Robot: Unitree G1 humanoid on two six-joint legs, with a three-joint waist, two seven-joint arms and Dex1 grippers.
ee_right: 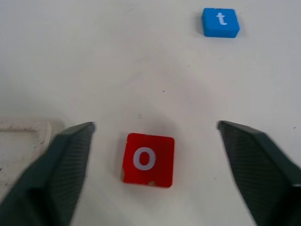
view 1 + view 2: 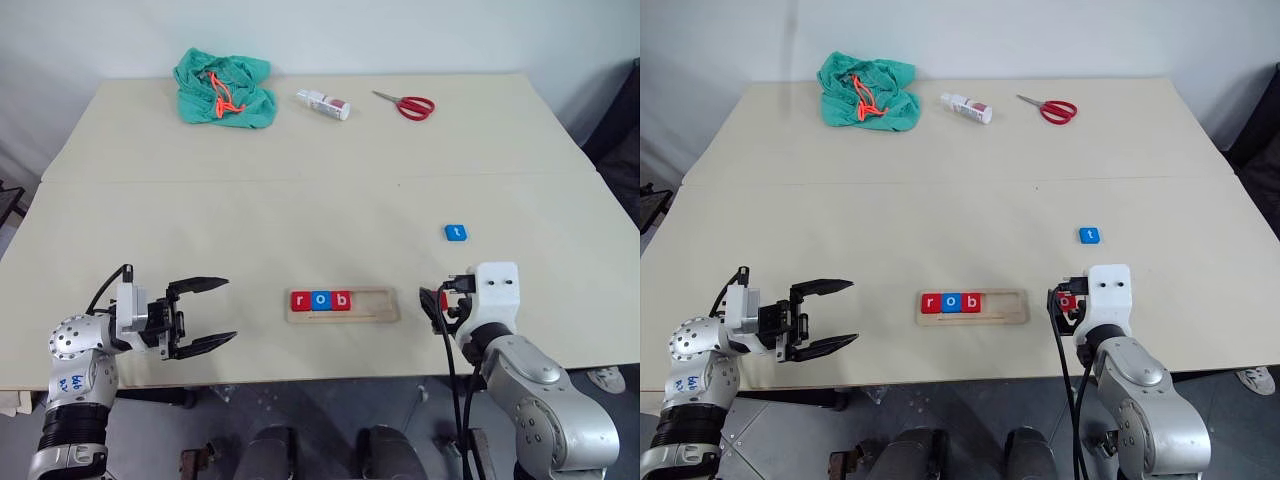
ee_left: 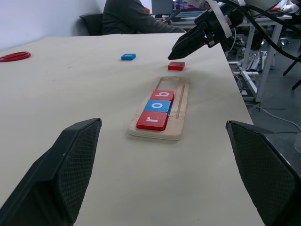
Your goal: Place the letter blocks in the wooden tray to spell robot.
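Observation:
The wooden tray [image 2: 375, 303] lies near the table's front edge, with a red r [image 2: 300, 300], a blue o [image 2: 320, 300] and a red b [image 2: 341, 300] filling its left part. To the right of the tray a red o block [image 1: 148, 159] rests flat on the table. My right gripper [image 1: 155, 126] stands open over it, a finger on each side and neither touching it. Farther back sits a blue t block [image 2: 456, 232]. My left gripper [image 2: 205, 315] is open and empty, left of the tray and pointing toward it.
At the table's far side lie a green cloth bag with an orange cord [image 2: 225, 88], a small white bottle [image 2: 323, 103] and red scissors [image 2: 405, 105]. A seated person [image 3: 136, 16] shows beyond the table in the left wrist view.

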